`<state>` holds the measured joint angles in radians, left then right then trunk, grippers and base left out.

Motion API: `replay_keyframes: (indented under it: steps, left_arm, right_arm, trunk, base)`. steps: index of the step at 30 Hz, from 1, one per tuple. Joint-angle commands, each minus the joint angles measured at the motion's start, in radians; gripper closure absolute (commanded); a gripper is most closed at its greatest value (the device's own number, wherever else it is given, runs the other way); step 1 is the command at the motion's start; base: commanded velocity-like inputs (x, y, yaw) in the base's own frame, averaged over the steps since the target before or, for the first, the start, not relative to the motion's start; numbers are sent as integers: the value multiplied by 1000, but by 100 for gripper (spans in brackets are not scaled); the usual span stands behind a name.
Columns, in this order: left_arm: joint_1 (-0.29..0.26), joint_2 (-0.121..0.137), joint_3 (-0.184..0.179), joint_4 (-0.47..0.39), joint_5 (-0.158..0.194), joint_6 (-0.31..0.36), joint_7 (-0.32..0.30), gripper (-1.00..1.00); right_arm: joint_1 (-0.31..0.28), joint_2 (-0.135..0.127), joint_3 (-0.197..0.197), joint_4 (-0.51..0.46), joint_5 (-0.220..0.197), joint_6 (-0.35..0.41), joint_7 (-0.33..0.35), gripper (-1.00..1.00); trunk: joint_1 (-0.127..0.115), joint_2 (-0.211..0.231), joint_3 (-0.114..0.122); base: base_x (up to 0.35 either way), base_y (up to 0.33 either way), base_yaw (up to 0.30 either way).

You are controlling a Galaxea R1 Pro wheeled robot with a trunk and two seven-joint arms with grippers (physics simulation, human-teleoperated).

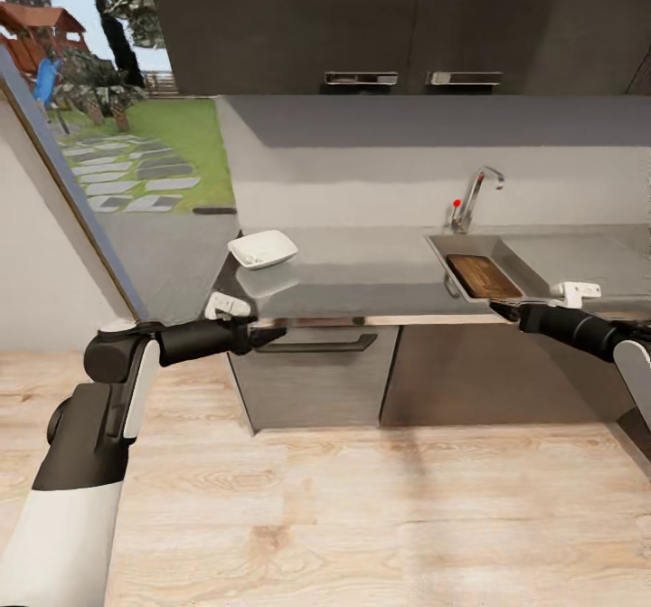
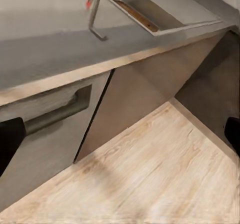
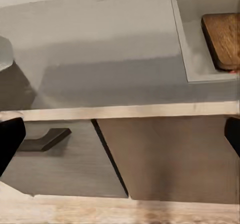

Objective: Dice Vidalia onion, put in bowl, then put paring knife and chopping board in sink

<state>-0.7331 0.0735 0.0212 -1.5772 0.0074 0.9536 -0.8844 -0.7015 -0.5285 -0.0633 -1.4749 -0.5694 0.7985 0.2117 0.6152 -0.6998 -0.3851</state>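
We see our left pincer (image 1: 271,336) open and empty below the desk (image 1: 362,277) edge, the bowl (image 1: 262,249) resting above it, the chopping board (image 1: 484,276) inside the sink (image 1: 452,263), and our right pincer (image 1: 503,309) open.

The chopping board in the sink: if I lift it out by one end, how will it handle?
The chopping board looks like thick solid wood, so probably rigid and fairly heavy for its size. It lies flat in the sink, so the basin walls may crowd the jaws. Its smooth surface could slip if gripped by one end.
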Motion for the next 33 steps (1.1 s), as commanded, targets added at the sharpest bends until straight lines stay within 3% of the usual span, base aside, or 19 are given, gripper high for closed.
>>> replay_keyframes:
  steps: [1,4,5,10,11,14,15,18,20,22,23,25,29,33]
  left_arm:
    - [56,4,-5,58,-2,2,18,-100]
    - [87,4,-8,167,-4,-14,102,-100]
    - [111,3,-9,369,-4,-92,244,-100]
    - [119,0,-9,691,-4,-273,337,-100]
    - [120,-2,-8,985,-3,-492,384,-100]
    - [120,1,-7,1163,-2,-621,457,-100]
    - [120,20,-6,1302,-1,-669,538,-100]
    - [120,33,-6,1400,-1,-684,569,-100]
    - [121,41,-6,1488,0,-692,585,-100]
    - [182,53,-7,1529,1,-695,650,-100]
    - [236,56,-8,1543,0,-696,720,-100]
    - [303,51,-8,1551,0,-697,795,-100]
    - [384,57,-6,1555,1,-698,832,-100]
    - [532,78,-6,1557,2,-716,848,-100]
  right_arm:
    - [26,1,3,4,84,6,5,-100]
    - [73,2,5,7,137,5,5,-100]
    - [139,2,6,30,161,5,3,-100]
    - [217,3,7,138,168,3,2,-100]
    - [261,5,26,365,170,-18,-1,-100]
    - [273,5,56,580,171,-122,-1,-100]
    - [276,5,87,812,177,-285,-1,-100]
    - [278,5,134,984,189,-406,-3,-100]
    - [278,6,193,1137,197,-494,-7,-100]
    - [280,45,239,1345,202,-594,-12,-100]
    - [287,79,256,1447,204,-659,-30,-100]
    - [327,118,266,1509,205,-717,-90,-100]
    - [392,158,271,1538,206,-748,-177,-100]
    - [523,213,273,1549,206,-768,-231,-100]
  trunk:
    - [0,-1,-1]
    - [0,-1,-1]
    - [0,-1,-1]
    - [0,-1,-1]
    - [0,-1,-1]
    - [0,-1,-1]
    - [0,-1,-1]
    - [0,-1,-1]
    - [0,-1,-1]
    - [0,-1,-1]
    - [0,-1,-1]
    - [0,-1,-1]
    - [0,-1,-1]
    - [0,-1,-1]
  base:
    - [-321,91,0]
    - [-243,49,0]
    - [-268,8,0]
    - [-127,4,0]
    - [-16,0,0]
    - [-9,0,0]
    - [-2,0,0]
    - [0,0,0]
    - [0,0,0]
    - [0,0,0]
    - [0,0,0]
    - [0,0,0]
    - [0,0,0]
    - [0,0,0]
